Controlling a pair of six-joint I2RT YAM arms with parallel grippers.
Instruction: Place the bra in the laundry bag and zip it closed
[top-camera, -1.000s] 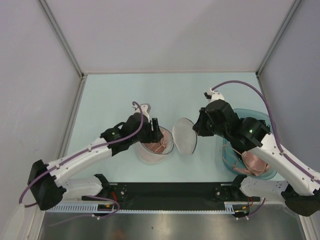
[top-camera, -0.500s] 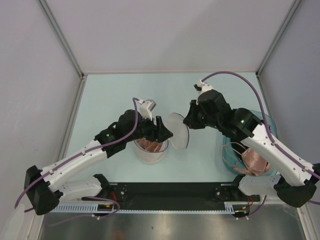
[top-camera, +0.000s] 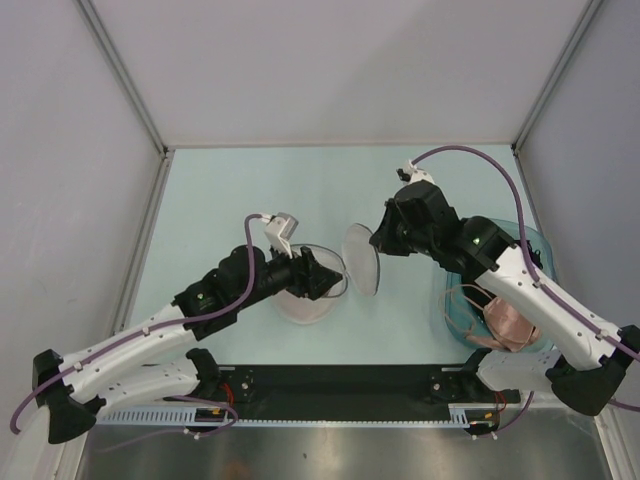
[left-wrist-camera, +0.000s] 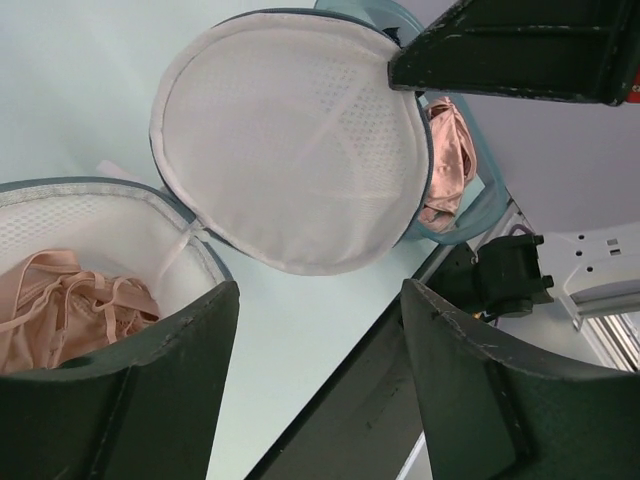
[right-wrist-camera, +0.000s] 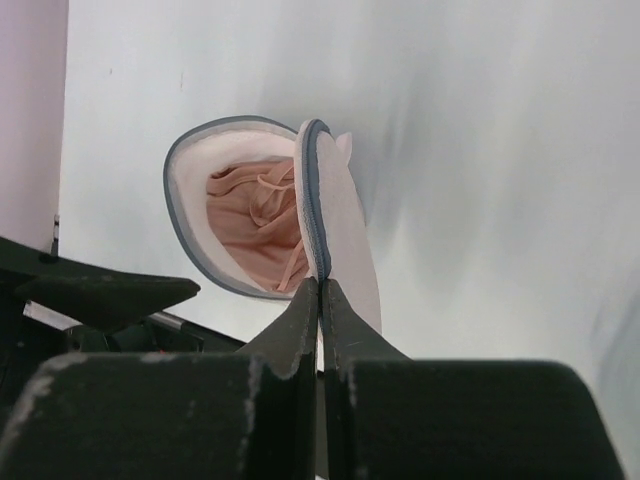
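White arms (top-camera: 560, 320), purple cables (top-camera: 462, 149), seemingly dark jaws

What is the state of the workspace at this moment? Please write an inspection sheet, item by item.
Surface: pale green table, no spill seen.
Job's things: laundry bag is unzipped; the bra lies in its lower half; its lid stands on edge beside it.
Clutter: teal basin at the right, with a pink garment in it.
Grippers: left gripper is open by the lower half and holds nothing; right gripper is shut on the lid's rim.
Cables: a purple cable runs along each arm; no snag seen.
Surroundings: grey walls on three sides; black rail at the near edge.
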